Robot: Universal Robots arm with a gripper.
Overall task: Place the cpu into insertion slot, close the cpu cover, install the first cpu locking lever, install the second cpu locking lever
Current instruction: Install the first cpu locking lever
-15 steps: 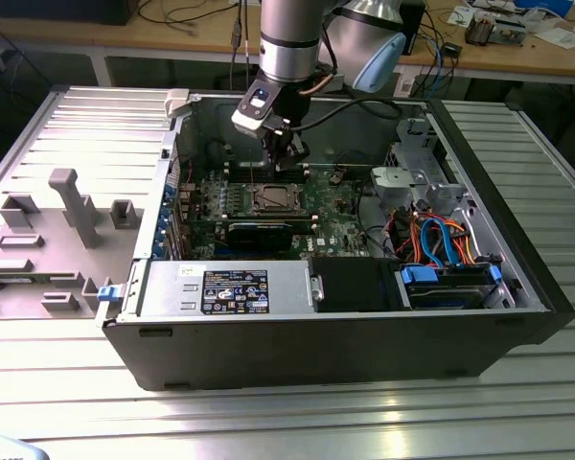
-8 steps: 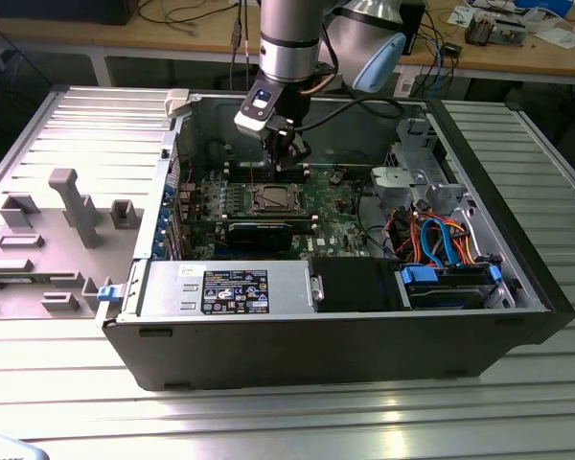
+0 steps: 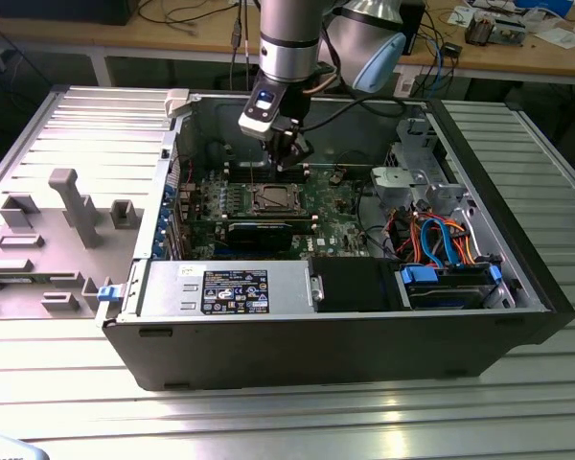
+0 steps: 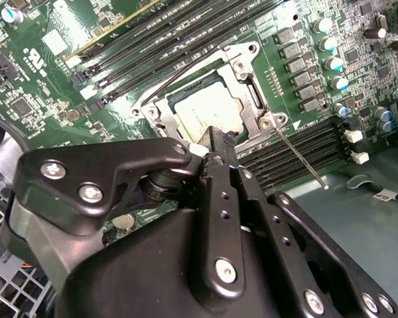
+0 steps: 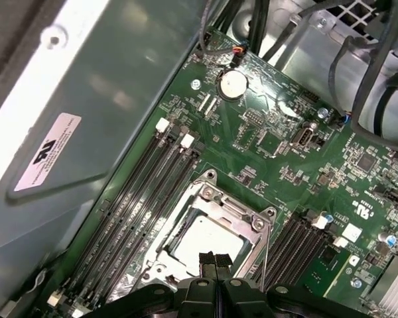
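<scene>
"Grey ribbed metal table [image 3: 67, 383] carries the open computer case [image 3: 517, 316]; a wooden bench [image 3: 172, 43] strewn with cables runs behind."

"And the gripper [image 3: 286, 153]?"

"It hangs over the insertion slot [image 4: 140, 111], fingertips pressed together, nothing between them. The cpu [image 4: 209, 109] lies in the slot, with the cpu cover [image 4: 249, 69] down around it."

"Anything hidden?"

"The fingers [image 5: 206, 260] cover the cpu's near edge in both wrist views. One thin locking lever [image 4: 300, 158] juts over the memory slots [image 4: 305, 142]. Whether the other is latched cannot be told."
</scene>
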